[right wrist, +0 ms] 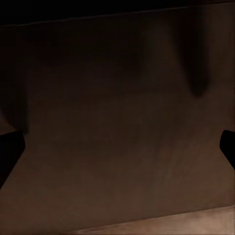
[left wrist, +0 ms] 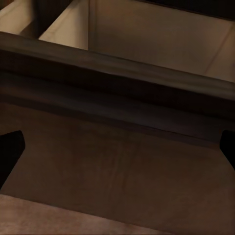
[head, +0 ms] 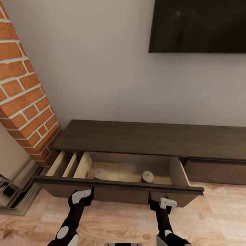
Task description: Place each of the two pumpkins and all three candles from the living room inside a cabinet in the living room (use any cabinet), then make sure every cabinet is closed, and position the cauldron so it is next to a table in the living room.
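Brick chimney point(head: 24, 102) far out to the left pincer's outer side, running up beside the pale wall. Now the left pincer point(head: 83, 199) itself, hanging low over the wooden floor point(head: 218, 218), right up against the pulled-out front of the cabinet point(head: 153, 138); its wrist camera shows dark fingertips point(left wrist: 10, 152) spread wide at either edge of the picture, so it's parted and gripping nothing. Just past that pincer, over the front panel, the drawer point(head: 119, 186) lies open with pale beige insides and slim dividers on the brick side. Between the two pincers and beyond them, two candles sit on the drawer floor: the left candle point(head: 100, 174) and the right candle point(head: 147, 176), well apart from each other, both upright, short and pale. Whether a third hides under the front lip, hard to say from here. On to the right pincer point(head: 160, 202), also tight against the drawer front, fingertips point(right wrist: 11, 147) splayed wide, empty. Above and beyond it, a dark screen point(head: 198, 25) hangs on the wall.
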`<state>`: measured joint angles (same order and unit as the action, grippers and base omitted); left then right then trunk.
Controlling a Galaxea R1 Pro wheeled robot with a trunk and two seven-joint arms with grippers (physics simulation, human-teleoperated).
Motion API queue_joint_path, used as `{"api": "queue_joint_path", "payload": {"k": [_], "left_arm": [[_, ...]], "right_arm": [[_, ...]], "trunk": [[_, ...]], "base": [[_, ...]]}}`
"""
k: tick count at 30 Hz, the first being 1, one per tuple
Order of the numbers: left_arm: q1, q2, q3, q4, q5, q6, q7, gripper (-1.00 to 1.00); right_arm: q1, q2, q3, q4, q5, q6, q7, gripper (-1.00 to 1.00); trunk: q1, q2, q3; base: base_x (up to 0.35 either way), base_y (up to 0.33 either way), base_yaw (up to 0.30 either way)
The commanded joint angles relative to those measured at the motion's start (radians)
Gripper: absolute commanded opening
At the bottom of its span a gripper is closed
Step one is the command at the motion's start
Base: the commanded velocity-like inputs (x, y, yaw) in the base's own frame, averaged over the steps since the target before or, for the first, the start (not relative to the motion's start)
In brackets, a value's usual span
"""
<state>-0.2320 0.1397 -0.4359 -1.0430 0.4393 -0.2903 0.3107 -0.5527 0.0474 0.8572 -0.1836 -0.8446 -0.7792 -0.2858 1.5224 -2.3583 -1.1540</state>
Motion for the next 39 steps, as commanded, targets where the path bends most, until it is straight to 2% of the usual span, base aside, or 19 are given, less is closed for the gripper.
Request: {"api": "queue_joint_path", "payload": {"k": [1, 19, 39], "left_arm": [[-0.001, 0.001, -0.006, 0.0, 0.008, -0.006, 0.007, 1.0], [-0.001, 0.001, -0.007, 0.0, 0.007, -0.006, 0.008, 1.0], [-0.001, 0.003, -0.005, 0.0, 0.007, -0.006, 0.008, 1.0]], "right_arm": [[-0.001, 0.0, 0.013, 0.0, 0.006, 0.0, -0.007, 1.0], [-0.001, 0.0, 0.013, 0.0, 0.006, 0.001, -0.007, 1.0], [-0.001, 0.0, 0.013, 0.0, 0.006, 0.001, -0.007, 1.0]], "trunk": [[0.0, 0.0, -0.001], [0.0, 0.0, -0.001], [0.0, 0.0, -0.001]], "base": [[0.214, 0.0, 0.0], [0.193, 0.0, 0.0], [0.113, 0.0, 0.0]]}}
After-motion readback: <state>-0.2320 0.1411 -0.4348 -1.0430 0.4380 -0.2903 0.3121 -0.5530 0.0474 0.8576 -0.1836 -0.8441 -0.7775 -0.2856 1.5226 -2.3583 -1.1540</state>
